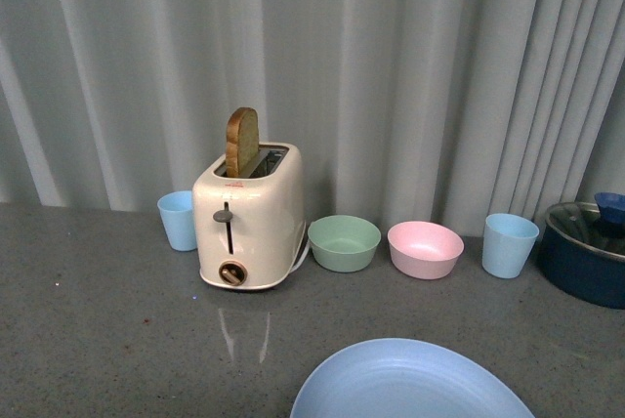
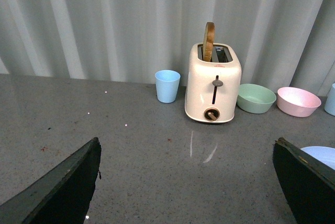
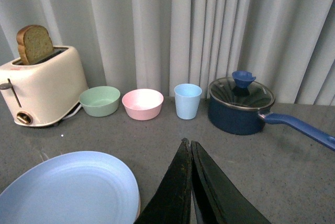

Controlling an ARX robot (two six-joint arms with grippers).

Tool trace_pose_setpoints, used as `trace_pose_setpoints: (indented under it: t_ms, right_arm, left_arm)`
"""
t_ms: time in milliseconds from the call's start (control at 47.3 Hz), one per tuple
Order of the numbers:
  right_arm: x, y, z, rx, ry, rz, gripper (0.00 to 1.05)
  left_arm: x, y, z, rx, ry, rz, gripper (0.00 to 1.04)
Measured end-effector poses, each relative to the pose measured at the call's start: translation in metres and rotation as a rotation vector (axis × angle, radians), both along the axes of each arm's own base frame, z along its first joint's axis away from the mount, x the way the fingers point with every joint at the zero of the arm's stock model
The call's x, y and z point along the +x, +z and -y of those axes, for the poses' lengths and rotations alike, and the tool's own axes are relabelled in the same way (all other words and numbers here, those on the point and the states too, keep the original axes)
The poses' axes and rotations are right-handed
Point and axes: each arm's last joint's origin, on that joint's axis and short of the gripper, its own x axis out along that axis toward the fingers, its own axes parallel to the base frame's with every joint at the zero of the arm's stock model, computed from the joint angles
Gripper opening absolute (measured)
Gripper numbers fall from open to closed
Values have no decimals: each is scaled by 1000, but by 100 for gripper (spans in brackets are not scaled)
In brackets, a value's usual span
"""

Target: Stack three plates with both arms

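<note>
The blue plate (image 1: pixel 410 384) lay at the bottom centre of the front frame on the grey tabletop (image 1: pixel 98 320), in front of the toaster (image 1: pixel 249 218). The left tool (image 2: pixel 188 182) stood wide open; the right tool (image 3: pixel 189 182) was closed on nothing.

No readable text, numbers or signs were found in any view. The cream two-slot toaster (image 2: pixel 213 84) carried a tiny reddish mark near its top edge, possibly a brand logo, but it was too small and blurred to read in the left wrist view, and the same went for the front view (image 1: pixel 248 216). The round brass-coloured dial (image 2: pixel 211 114) low on its front showed no legible numbers or scale marks.
</note>
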Motion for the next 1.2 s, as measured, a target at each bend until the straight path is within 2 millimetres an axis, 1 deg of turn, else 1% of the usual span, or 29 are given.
trace_pose_setpoints:
  t_ms: [127,211,296,570,592,739,782,1077,1099,1141,1183,1204]
  right_arm:
    - [-2,0,0,-1,0,3,3]
    - [-8,-4,0,-1,1,-31,3]
    - [-12,-2,0,-1,0,2,3]
    - [-12,-3,0,-1,0,-2,3]
    - [-12,-3,0,-2,0,-2,4]
    - [-12,-3,0,-2,1,-2,29]
    - [-12,-3,0,-2,0,-2,39]
    - [-12,-3,0,-2,0,-2,87]
    - [-12,-3,0,-2,0,-2,89]
    - [-12,-3,0,-2,0,-2,97]
    - [-12,-3,0,-1,0,-2,99]
    - [-12,-3,0,-1,0,-2,98]
  left_arm:
    - [0,0,0,0,0,0,98]
    - [0,0,0,0,0,0,98]
    - [0,0,0,0,0,0,98]
    - [0,0,0,0,0,1,98]
    - [0,0,0,0,0,1,98]
    - [0,0,0,0,0,1,98]
    - [0,0,0,0,0,1,98]
    - [0,0,0,0,0,1,98]
    - [0,0,0,0,0,1,98]
    - [0,0,0,0,0,1,98]
    - [0,0,0,0,0,1,98]
    - [0,0,0,0,0,1,98]
